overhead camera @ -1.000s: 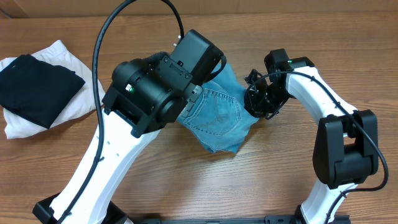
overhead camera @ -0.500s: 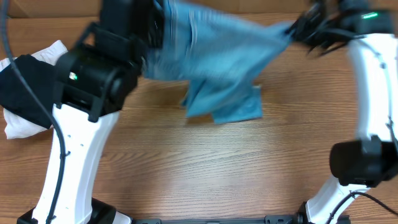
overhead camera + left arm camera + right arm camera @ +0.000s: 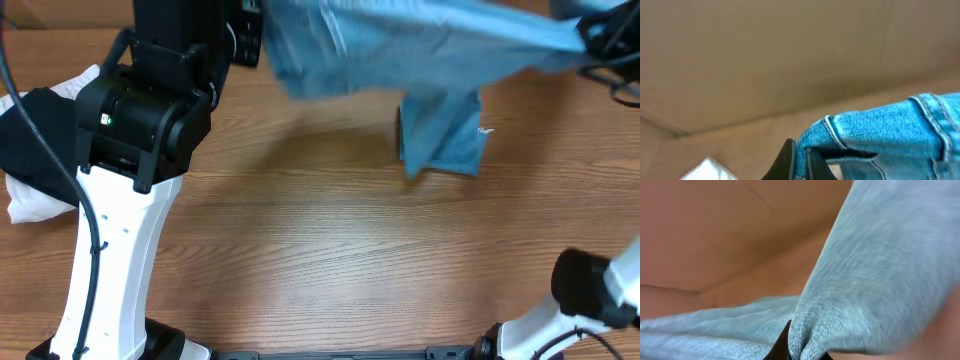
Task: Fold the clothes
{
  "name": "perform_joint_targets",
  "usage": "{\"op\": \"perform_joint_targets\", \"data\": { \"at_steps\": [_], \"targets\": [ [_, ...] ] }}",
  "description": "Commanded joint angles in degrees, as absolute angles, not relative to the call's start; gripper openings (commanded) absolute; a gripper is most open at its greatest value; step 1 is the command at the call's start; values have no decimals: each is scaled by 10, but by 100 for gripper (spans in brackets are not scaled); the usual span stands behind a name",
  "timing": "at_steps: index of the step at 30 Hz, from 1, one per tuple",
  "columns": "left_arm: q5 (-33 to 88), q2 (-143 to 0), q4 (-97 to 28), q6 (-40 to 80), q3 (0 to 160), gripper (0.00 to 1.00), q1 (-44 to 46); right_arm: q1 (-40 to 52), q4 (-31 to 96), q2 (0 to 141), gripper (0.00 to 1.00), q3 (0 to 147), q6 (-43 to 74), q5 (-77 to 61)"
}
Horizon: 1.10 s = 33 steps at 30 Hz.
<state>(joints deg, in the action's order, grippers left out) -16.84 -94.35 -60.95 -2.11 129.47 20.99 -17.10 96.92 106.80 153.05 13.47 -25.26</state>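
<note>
The light blue jeans (image 3: 420,45) are stretched in the air between my two grippers, high above the table, with one leg end (image 3: 443,135) hanging down at the middle right. My left gripper (image 3: 801,162) is shut on a fold of the jeans (image 3: 880,130) at the upper left. My right gripper (image 3: 797,352) is shut on the jeans (image 3: 880,270) at the upper right edge of the overhead view (image 3: 600,30). Both wrist views show denim pinched between the fingers.
A black folded garment (image 3: 35,140) lies on a white folded garment (image 3: 30,200) at the table's left edge. The left arm (image 3: 135,130) stands tall at the left. The wooden table (image 3: 330,260) lies below the jeans.
Both grippers have lifted the jeans off the table and pulled them apart, the right one moving far to the upper right. The hanging leg has shifted right.
</note>
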Motion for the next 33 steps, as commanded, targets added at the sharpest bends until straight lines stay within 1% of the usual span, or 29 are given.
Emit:
{"op": "perform_joint_targets", "data": {
  "at_steps": [1, 3, 5, 10, 13, 21, 26, 29, 33],
  "targets": [
    [-344, -921, -650, -22, 1313, 7, 142, -203, 970, 1110, 4, 1455, 116, -94],
    [-344, -922, -703, -7, 1313, 10, 140, -203, 970, 1110, 7, 1398, 116, -85],
    [-342, -926, -749, 10, 1313, 10, 138, -203, 962, 1110, 13, 1342, 116, -67],
    [-330, -952, -809, 8, 1313, 9, 138, -204, 931, 1110, 17, 1213, 116, -37],
    [-330, -959, -815, 9, 1313, 8, 138, -204, 914, 1110, 20, 1161, 116, -26],
    [-303, -963, -815, 8, 1313, 6, 138, -204, 868, 1110, 26, 1123, 116, -34],
    [-299, -963, -818, 9, 1313, 6, 138, -202, 842, 1111, 36, 1065, 96, -63],
    [-299, -963, -818, 9, 1313, 6, 138, -202, 796, 1112, 38, 998, 95, -78],
    [-299, -963, -818, 9, 1313, 6, 138, -202, 695, 1112, 38, 901, 68, -160]
  ]
}}
